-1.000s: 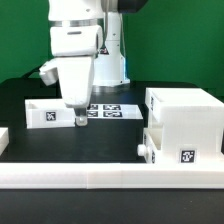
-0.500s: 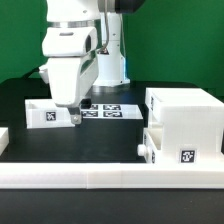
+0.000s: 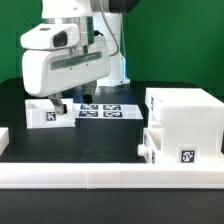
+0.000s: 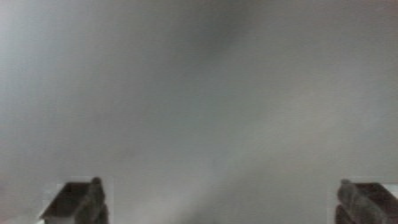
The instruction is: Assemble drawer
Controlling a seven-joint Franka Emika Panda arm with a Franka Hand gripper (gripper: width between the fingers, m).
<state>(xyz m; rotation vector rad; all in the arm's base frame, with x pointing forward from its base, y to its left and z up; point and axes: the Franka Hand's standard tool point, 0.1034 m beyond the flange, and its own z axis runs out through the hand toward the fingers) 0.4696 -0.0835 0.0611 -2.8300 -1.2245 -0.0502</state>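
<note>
The large white cube-like housing (image 3: 185,115) stands at the exterior view's right. A shallow knobbed tray (image 3: 175,150) sits in front of it, its knob facing the exterior view's left. A second small tray (image 3: 40,112) lies at the back left. My gripper (image 3: 70,102) hangs upright over the left tray's right part, above the table. In the wrist view my gripper (image 4: 222,205) shows two fingertips (image 4: 75,200) far apart, with only blurred grey between them. It is open and holds nothing.
The marker board (image 3: 105,110) lies flat at the back middle, next to my gripper. A long low white border bar (image 3: 110,178) runs along the front edge. A green wall stands behind.
My hand has swung to the exterior view's left and turned about its upright axis, from beside the left tray's right end to over the tray's right part. The parts have not moved.
</note>
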